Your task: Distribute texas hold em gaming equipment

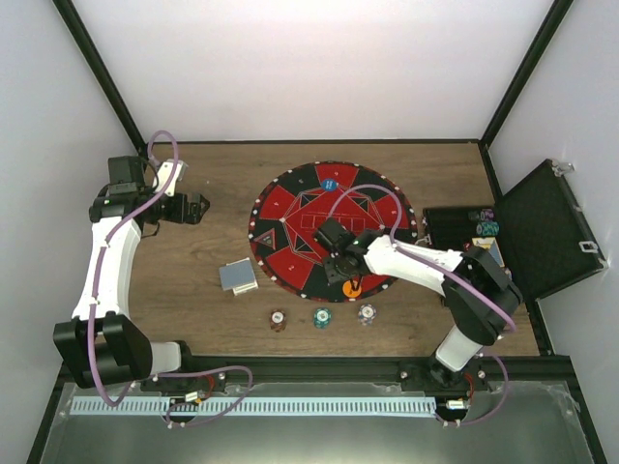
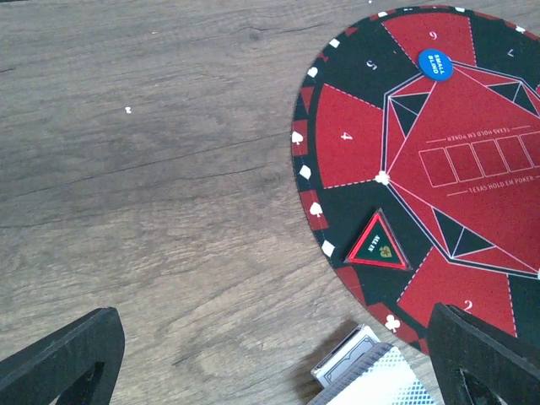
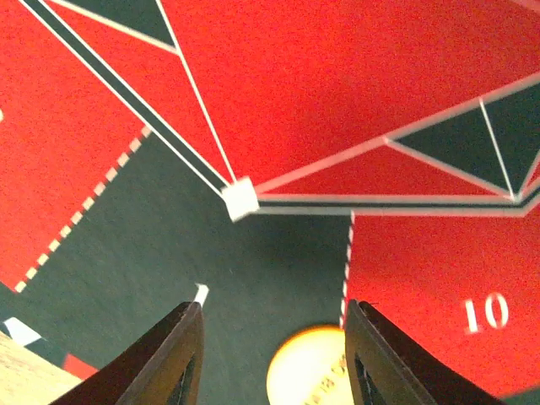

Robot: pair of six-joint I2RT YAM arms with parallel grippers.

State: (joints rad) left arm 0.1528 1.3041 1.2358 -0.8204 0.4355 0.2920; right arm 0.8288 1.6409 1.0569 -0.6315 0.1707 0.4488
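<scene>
**A:** How does the right claw (image 3: 274, 310) stand?

**B:** It is low over the mat (image 3: 337, 101), fingers (image 3: 173, 359) apart and gripping nothing. The orange button disc (image 3: 310, 369) lies flat between them, on the dark band just beside the sector marked 10. I can't tell whether either finger touches it.

**A:** So the disc is the job in hand?

**B:** I'd judge so, though whether it's about to be lifted or let go I can't say. For a lift, the tips need to go right down onto the mat with the disc centred between them. Then they should close slowly, because a thin disc lying flat will skid or flip if it's nudged from one side. For a release, a straight rise avoids dragging it off its spot.

**A:** And further out?

**B:** The blue button disc (image 1: 330, 183) sits on the mat's far side. Three stacks of chips (image 1: 321, 317) line up on the worktop (image 1: 193, 309) just off the near rim, and the cards (image 1: 237, 275) are stacked beside the left rim. More chips appear to sit in the open case (image 1: 546, 227) on the right. The left claw (image 2: 274, 325) hovers over the worktop near the cards, spread wide and empty.
</scene>
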